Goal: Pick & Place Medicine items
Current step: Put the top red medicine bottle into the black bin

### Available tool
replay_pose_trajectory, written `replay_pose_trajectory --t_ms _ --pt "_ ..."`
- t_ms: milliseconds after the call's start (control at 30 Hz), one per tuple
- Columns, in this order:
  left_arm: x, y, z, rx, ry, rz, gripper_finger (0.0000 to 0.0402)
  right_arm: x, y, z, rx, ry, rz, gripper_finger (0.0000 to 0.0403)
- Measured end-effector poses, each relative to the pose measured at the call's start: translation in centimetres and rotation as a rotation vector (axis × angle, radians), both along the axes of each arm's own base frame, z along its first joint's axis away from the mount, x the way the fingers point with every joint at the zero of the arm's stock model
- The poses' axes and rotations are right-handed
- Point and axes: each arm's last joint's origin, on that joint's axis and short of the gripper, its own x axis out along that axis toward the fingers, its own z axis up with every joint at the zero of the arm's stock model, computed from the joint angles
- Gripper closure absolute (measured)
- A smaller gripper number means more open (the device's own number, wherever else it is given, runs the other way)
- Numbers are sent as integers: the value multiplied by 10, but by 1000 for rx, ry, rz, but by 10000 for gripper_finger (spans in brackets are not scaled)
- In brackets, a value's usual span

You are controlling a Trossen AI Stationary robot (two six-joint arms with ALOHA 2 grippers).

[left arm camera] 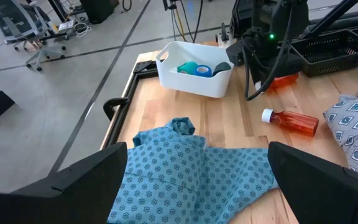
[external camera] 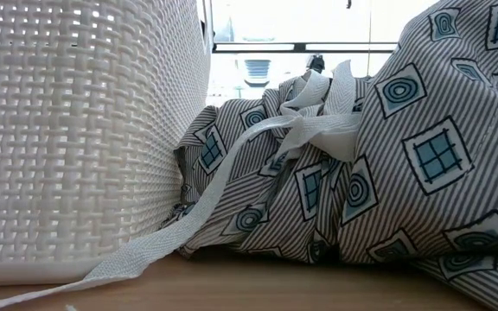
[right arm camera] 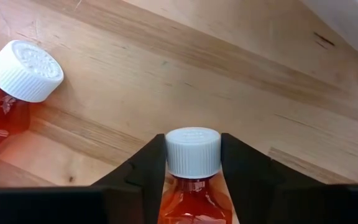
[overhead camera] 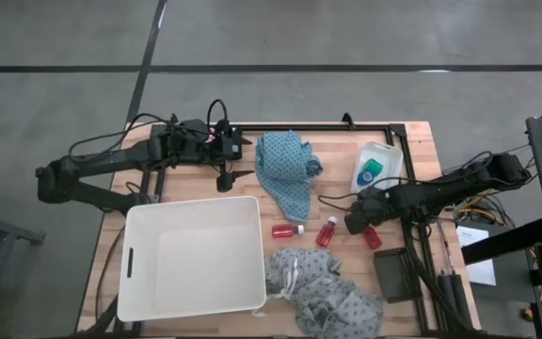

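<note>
Three small red bottles with white caps are on the table's right half: one (overhead camera: 288, 230), one (overhead camera: 326, 232) and one (overhead camera: 373, 237) under my right gripper (overhead camera: 358, 222). My right gripper (right arm camera: 193, 163) is shut on that third bottle (right arm camera: 191, 199). The second bottle's cap (right arm camera: 25, 70) shows beside it. A teal-green roll (left arm camera: 188, 67) and a blue round piece (left arm camera: 204, 70) lie in a small white bin (overhead camera: 376, 165). My left gripper (left arm camera: 197, 171) is open and empty above a teal patterned cloth (overhead camera: 288, 174) at the table's far side. My right gripper pinches the bottle's white cap (right arm camera: 193, 149) between its two fingers, one on each side. The fingers come from the table's right, pointing nearly straight down, and close across the cap of the bottle, whose red body reaches back under the gripper. The bottle is on the table.
A large white basket (overhead camera: 194, 254) stands at the near left and fills the low view's left (external camera: 76, 130). A grey patterned cloth with white ties (overhead camera: 323, 292) lies beside it. A black flat box (overhead camera: 398, 273) sits at the near right.
</note>
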Motion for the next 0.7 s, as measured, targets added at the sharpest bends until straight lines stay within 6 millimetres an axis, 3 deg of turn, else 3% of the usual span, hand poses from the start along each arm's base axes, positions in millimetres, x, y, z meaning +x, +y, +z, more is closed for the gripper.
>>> replay_pose_trajectory --t_ms 167,433,700 --pt "0 0 0 0 0 0 9 0 0 0 0 -2 1 283" --pt "0 0 0 -2 0 1 9 2 0 3 0 -10 5 276" --pt "0 0 0 -2 0 1 9 9 0 19 -39 -30 31 276"
